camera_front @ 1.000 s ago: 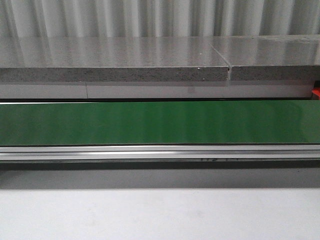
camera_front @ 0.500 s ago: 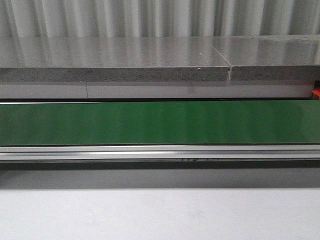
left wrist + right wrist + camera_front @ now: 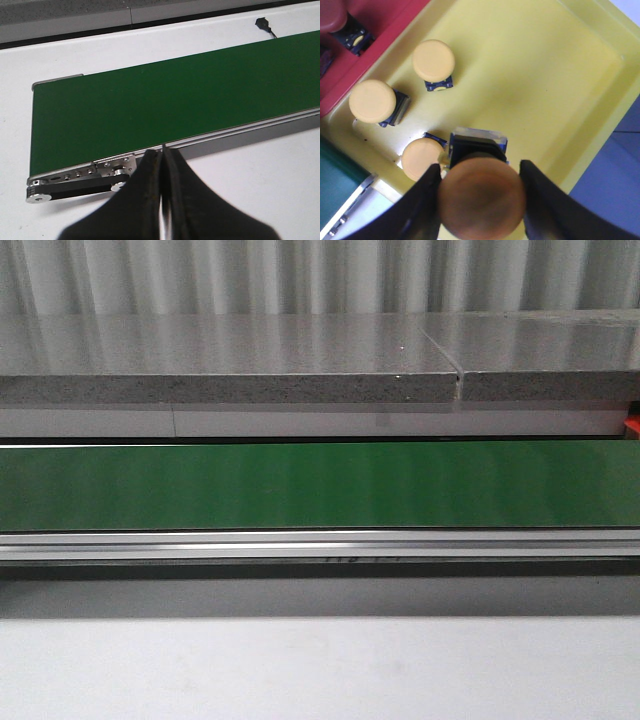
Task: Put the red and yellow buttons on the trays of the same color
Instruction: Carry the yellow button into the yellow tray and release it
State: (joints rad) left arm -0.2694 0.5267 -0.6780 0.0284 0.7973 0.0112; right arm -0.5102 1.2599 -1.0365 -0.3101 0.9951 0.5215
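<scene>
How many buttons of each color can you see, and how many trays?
Yellow buttons: 4 (three in the yellow tray, one held by the right end effector)
Red buttons: 2, both partly cut off
Trays: 2, yellow and red
Total: 8

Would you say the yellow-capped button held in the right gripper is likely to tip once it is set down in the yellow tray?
Probably somewhat top-heavy: the yellow-capped button has a round cap wider than its square base. Three similar buttons stand upright in the yellow plastic tray, so it should stay up on that flat floor. The right gripper grips rigid plastic, unlikely to deform.
</scene>
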